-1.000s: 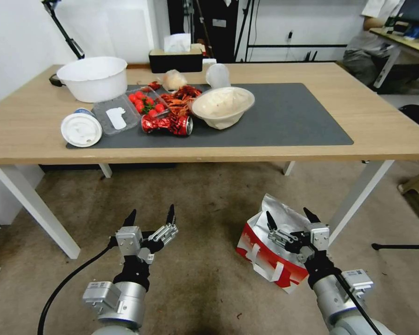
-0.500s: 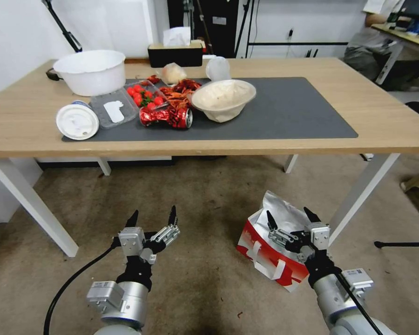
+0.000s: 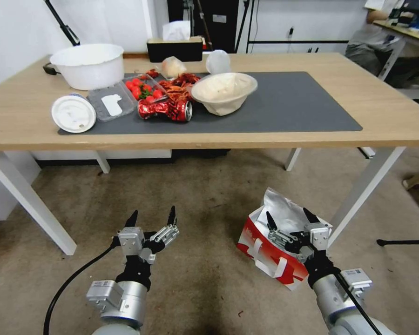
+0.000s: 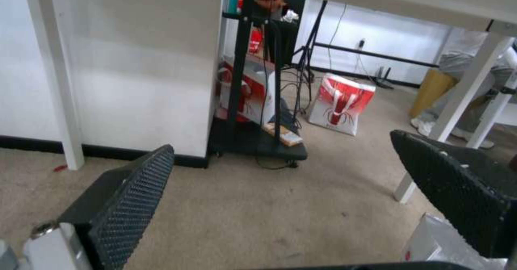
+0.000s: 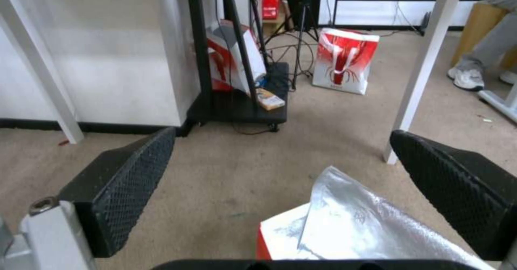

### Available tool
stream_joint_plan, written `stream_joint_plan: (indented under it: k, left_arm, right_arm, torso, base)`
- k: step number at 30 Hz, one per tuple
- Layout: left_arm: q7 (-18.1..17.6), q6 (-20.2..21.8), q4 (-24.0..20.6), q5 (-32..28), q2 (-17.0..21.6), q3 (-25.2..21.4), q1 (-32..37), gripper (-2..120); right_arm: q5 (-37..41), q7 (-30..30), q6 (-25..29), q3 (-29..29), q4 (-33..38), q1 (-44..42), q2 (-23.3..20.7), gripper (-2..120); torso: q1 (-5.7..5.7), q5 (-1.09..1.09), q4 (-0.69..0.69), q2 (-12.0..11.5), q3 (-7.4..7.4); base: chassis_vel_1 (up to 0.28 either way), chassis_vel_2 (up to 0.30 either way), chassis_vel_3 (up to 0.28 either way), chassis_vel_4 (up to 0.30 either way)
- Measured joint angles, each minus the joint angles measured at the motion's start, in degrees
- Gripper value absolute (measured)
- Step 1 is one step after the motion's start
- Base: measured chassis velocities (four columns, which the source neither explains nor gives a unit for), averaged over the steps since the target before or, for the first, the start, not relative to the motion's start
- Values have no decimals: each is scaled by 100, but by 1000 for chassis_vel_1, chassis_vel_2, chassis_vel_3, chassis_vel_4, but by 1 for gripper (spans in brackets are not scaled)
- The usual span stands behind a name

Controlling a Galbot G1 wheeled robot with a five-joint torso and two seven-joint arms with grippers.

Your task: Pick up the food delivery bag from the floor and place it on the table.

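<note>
Both sets of jaws stand spread wide with nothing between them. In the head view the left gripper (image 3: 152,217) hangs low over the bare floor (image 3: 205,195), in front of the table (image 3: 395,125), its two dark fingertips pointing forward toward the table's underside. The right gripper (image 3: 288,218) is held at about the same height on the other side, directly above the food delivery bag (image 3: 265,246), which stands on the floor near the table's right front leg with its mouth gaping and its silver lining showing; the fingers sit over the open top and do not grip it. On the table a dark grey mat (image 3: 302,104) carries a white bowl (image 3: 224,92), a crushed red can (image 3: 165,110), a tray of tomatoes (image 3: 143,89) and a white round lid (image 3: 73,113), with a larger white tub (image 3: 87,65) beside the mat. In the left wrist view the textured finger pads (image 4: 135,193) frame open carpet, a corner of the bag's foil showing at the frame's edge, and a second red and white bag (image 4: 340,103) stands well off beyond a black cart (image 4: 258,141). In the right wrist view the pads (image 5: 129,181) stand on either side of the bag's crinkled foil flap and white edge, apart from both.
</note>
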Motion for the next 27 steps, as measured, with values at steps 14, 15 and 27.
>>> stream_joint_plan:
  k: [14, 15, 27]
  left_arm:
    - [-4, -34, 29, 3, -6, 13, -33, 100]
    - [-6, -34, 28, 3, -6, 10, -34, 100]
    - [-15, -58, 1, 16, -25, 11, 6, 100]
  right_arm:
    - [-1, -11, -7, 24, -8, 0, -13, 100]
    - [0, -12, -7, 25, -4, -2, -13, 100]
    - [1, -15, 2, 21, 12, -10, -8, 100]
  torso:
    - [-95, 0, 0, -304, -207]
    - [-103, 1, 0, -335, -230]
    - [-168, 1, 0, -595, -426]
  base:
    - [0, 0, 0, 0]
    - [0, 0, 0, 0]
    - [0, 0, 0, 0]
